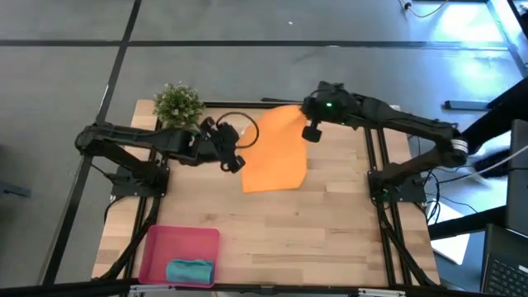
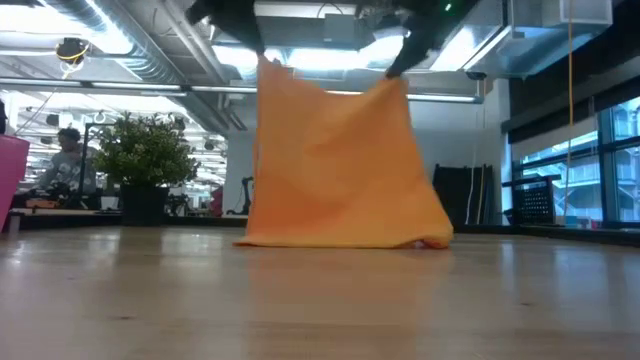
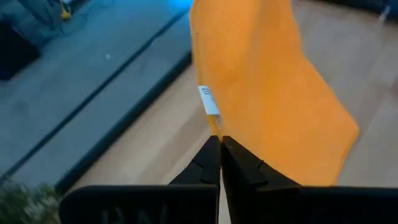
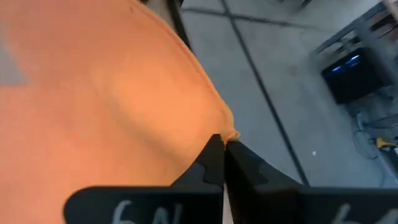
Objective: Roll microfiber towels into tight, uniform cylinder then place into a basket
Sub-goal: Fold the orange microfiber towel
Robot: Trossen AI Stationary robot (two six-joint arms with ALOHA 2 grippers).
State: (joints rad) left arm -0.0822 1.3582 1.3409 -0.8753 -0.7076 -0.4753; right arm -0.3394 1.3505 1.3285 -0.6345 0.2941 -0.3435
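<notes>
Hanging between both arms, the orange towel is pinched at its two upper corners: the left gripper is clamped shut on one, the right gripper shut on the other. The low view shows its bottom hem touching the tabletop while the sheet hangs below both grippers, its top edge running from one to the other. The teal towel lies in the red basket, well apart and nearer the left arm.
</notes>
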